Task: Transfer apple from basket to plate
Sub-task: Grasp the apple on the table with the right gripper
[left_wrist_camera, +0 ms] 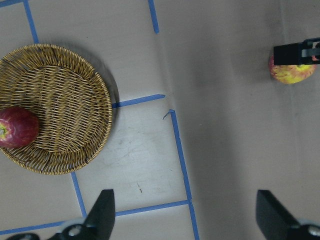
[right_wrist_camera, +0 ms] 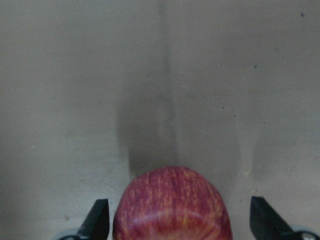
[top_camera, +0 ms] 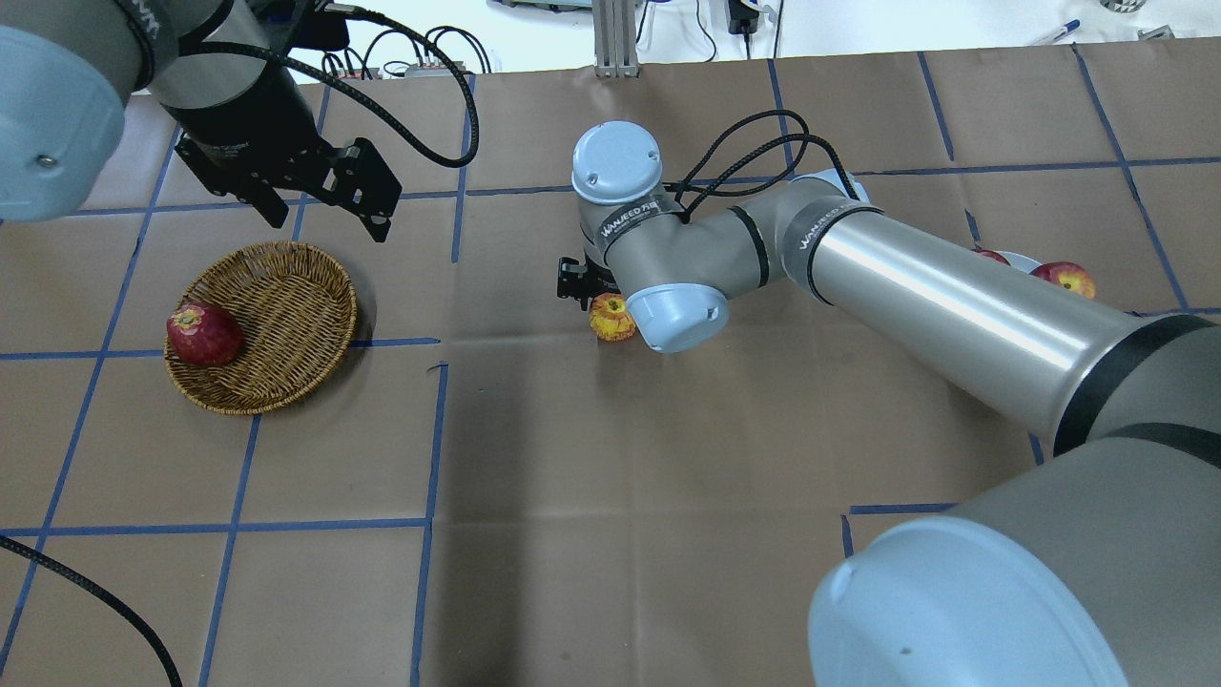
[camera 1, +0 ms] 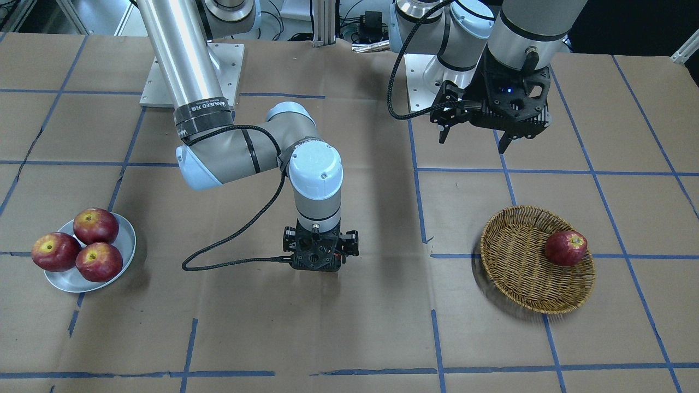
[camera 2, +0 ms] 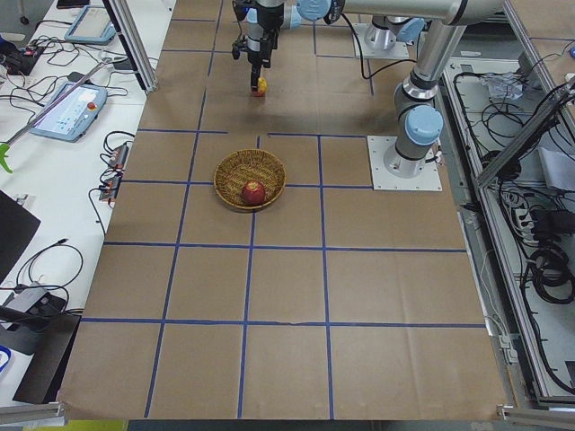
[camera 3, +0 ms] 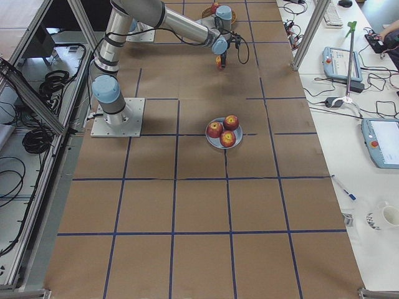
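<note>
The pinkish-red apple (top_camera: 611,318) with yellow patches is low at the table's middle, far from both basket and plate. My right gripper (right_wrist_camera: 180,220) points straight down over it, open. Its fingers (right_wrist_camera: 100,222) stand on either side of the apple (right_wrist_camera: 172,205) with small gaps. The front-facing view hides this apple behind the right gripper (camera 1: 318,262). The wicker basket (top_camera: 286,305) holds one dark red apple (top_camera: 203,334). My left gripper (top_camera: 329,221) hangs open and empty above the table beyond the basket (left_wrist_camera: 65,90). The pale plate (camera 1: 129,240) holds three red apples.
The table is covered in brown paper with a blue tape grid. The right arm's long links (top_camera: 906,296) stretch high above the table from its base toward the middle and hide most of the plate in the overhead view. A black cable (camera 1: 235,240) loops beside the right wrist.
</note>
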Action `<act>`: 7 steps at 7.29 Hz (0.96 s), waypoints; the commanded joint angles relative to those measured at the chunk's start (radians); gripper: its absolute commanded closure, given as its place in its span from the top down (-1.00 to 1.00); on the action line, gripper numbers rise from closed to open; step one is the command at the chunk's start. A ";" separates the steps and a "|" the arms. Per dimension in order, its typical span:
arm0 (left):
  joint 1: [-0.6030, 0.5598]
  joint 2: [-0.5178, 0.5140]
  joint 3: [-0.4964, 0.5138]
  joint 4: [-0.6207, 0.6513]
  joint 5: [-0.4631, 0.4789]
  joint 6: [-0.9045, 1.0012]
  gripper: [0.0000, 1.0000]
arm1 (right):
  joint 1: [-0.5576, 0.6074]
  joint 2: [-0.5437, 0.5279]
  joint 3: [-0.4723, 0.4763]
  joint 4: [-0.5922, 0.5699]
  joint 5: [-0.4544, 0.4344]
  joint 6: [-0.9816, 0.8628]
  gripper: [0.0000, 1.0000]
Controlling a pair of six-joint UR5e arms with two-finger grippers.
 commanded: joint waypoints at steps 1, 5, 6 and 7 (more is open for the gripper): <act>-0.007 0.004 -0.008 0.000 0.001 0.000 0.98 | 0.001 0.013 0.005 -0.017 0.008 0.000 0.40; -0.010 0.009 -0.016 0.000 0.001 0.000 0.98 | -0.013 -0.026 -0.055 0.015 0.002 -0.007 0.00; -0.010 0.009 -0.017 0.000 0.000 0.000 0.98 | -0.039 -0.080 -0.101 0.133 0.005 -0.024 0.00; -0.010 0.010 -0.017 0.000 0.000 0.000 0.98 | -0.083 -0.151 -0.121 0.262 0.003 -0.108 0.00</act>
